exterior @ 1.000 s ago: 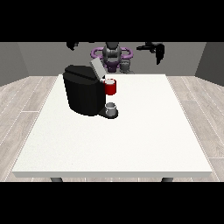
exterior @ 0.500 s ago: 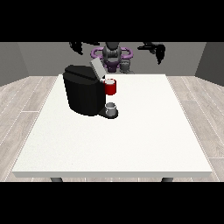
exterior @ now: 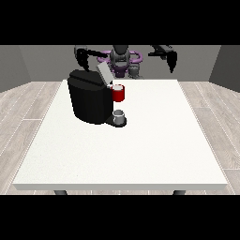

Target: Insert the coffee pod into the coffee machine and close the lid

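The black coffee machine [exterior: 89, 101] stands on the left half of the white table [exterior: 140, 150]. Its grey lid [exterior: 104, 73] is tilted up and open. A red pod holder [exterior: 118, 93] juts out at its front, above a small grey cup [exterior: 119, 116] on the machine's base. A small grey cylinder [exterior: 135, 71], part of the robot's own body, sits behind the table's far edge beside the robot's torso. The hand at the view's left [exterior: 83, 57] hangs above and behind the machine, fingers pointing down, holding nothing. The hand at the view's right [exterior: 171, 61] hangs above the far right edge, also holding nothing.
The robot's grey and purple torso [exterior: 121, 60] stands behind the table's far edge. Bare white tabletop stretches to the right of the machine and towards the camera. Wood-look floor surrounds the table.
The hand at the view's left has swung from level and outstretched to hanging downward, dropping a little towards the table. The machine, lid and cup have not moved.
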`<action>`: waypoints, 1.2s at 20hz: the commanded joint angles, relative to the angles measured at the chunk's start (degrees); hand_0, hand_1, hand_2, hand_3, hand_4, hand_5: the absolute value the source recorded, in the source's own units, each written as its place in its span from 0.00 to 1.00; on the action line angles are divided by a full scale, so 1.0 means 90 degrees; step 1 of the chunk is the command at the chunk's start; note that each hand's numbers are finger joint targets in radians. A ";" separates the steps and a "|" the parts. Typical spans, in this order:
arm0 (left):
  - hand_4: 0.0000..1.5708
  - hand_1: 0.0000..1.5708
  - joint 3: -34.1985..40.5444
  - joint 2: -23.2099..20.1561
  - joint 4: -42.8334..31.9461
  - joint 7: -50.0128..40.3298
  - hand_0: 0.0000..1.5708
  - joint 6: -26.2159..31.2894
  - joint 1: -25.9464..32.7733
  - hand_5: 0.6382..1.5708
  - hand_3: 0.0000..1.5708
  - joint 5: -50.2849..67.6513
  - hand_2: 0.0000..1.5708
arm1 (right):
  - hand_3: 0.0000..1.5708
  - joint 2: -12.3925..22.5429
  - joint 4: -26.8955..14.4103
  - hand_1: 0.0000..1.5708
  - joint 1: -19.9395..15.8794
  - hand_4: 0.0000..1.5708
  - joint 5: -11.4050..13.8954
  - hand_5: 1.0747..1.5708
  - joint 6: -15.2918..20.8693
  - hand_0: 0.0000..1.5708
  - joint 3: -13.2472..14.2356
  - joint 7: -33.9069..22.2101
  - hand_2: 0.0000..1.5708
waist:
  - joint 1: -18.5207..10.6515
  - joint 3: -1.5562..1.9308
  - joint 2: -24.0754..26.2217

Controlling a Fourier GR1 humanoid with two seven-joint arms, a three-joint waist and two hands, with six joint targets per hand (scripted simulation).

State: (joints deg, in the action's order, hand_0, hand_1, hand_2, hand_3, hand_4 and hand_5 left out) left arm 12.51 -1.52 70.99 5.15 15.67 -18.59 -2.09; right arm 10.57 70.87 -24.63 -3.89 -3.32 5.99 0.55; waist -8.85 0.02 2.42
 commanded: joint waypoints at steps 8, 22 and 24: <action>0.00 0.00 -0.0015 -0.0346 0.0616 -0.0215 0.00 -0.0250 0.0169 1.00 0.00 0.0233 0.00 | 0.00 -0.0136 -0.0596 0.00 -0.0782 0.00 0.0332 1.00 -0.0117 0.00 -0.0259 0.0121 0.00 | 0.0305 -0.0002 -0.0483; 0.00 0.00 -0.0421 -0.0234 0.1055 -0.0282 0.00 -0.0573 0.0346 1.00 0.00 0.0193 0.00 | 0.00 -0.0194 -0.1330 0.00 -0.1715 0.00 0.0521 1.00 0.0030 0.00 -0.0100 0.0237 0.00 | 0.0090 -0.0002 -0.0754; 0.00 0.00 -0.0138 -0.0495 0.0987 -0.0248 0.00 -0.0393 0.0313 1.00 0.00 0.0469 0.00 | 0.00 -0.0324 -0.1382 0.00 -0.1555 0.00 0.0679 1.00 0.0127 0.00 -0.0240 0.0363 0.00 | 0.0099 -0.0002 -0.0771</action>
State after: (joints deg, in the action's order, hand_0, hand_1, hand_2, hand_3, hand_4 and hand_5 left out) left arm 10.74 -5.39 79.76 3.22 12.54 -15.11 1.30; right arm 8.63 61.06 -37.08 1.00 -2.77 4.67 4.80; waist -7.48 -0.20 -3.27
